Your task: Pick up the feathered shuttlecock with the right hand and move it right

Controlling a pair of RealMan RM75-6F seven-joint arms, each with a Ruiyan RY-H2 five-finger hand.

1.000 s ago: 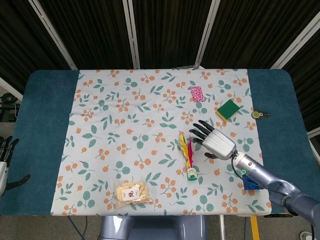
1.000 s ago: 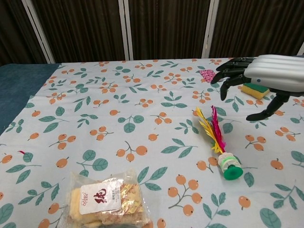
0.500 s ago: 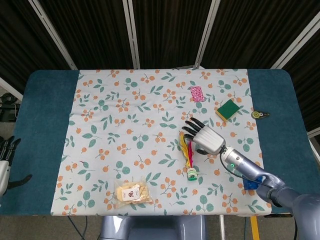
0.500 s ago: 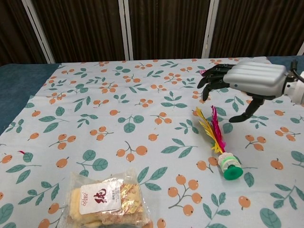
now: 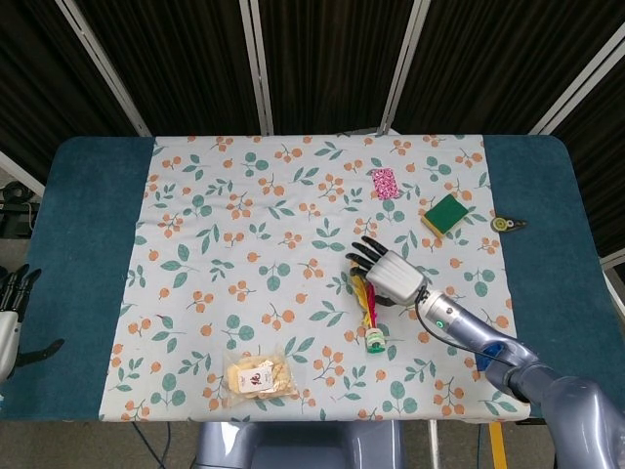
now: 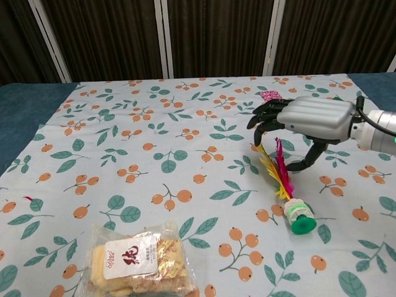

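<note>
Starting nearest the robot, a snack packet [image 6: 139,261] lies flat on the floral cloth [image 5: 244,225] at about seven o'clock on the worktop [image 5: 88,254], well clear of the action. Next out, the feathered shuttlecock [image 6: 286,187] lies on its side just right of centre, green base [image 6: 301,218] toward six o'clock and yellow and pink feathers [image 6: 273,166] fanning toward twelve. Right above those feathers hovers the right robot hand [image 6: 309,120], palm down, fingers spread and curled, thumb hooked low on the three o'clock side, holding nothing yet. The smart play, I'd say, is to drop straight down and pinch at the stem where feathers meet base, not the flimsy tips, which would likely bend and slip. Then lift cleanly before sweeping toward three o'clock. Further back, a green sponge [image 5: 446,214] and a pink patterned card [image 5: 384,182] sit at one o'clock, so the carry should stay nearer than them. The left robot hand [image 5: 12,298] idles at the nine o'clock edge, fingers apart.
</note>
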